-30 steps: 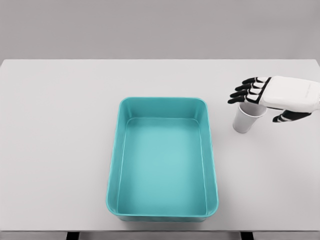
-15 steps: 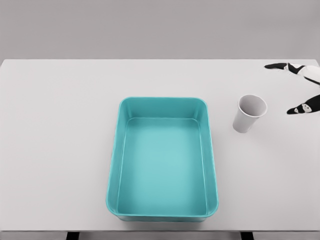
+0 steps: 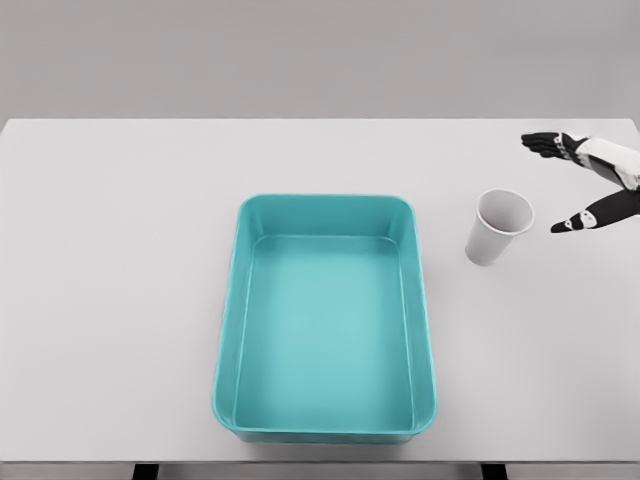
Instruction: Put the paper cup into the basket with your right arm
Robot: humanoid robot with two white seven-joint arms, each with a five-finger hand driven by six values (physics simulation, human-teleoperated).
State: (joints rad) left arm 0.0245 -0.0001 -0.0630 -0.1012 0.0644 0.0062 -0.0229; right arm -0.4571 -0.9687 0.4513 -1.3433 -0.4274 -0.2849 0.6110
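Table (image 3: pixel 120 300) carrying a teal basket (image 3: pixel 424 300) at centre, with a white paper cup (image 3: pixel 497 228) upright just right of it, outside the rim. Cup probably light and easily crushed, best held gently around its side wall. Right hand (image 3: pixel 590 180) at the right edge, fingers spread, holding nothing, near the cup.

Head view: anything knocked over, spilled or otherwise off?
Nothing stands out. The paper cup stands upright on the white table, right of the empty teal basket. The right hand is open at the right edge, clear of the cup.
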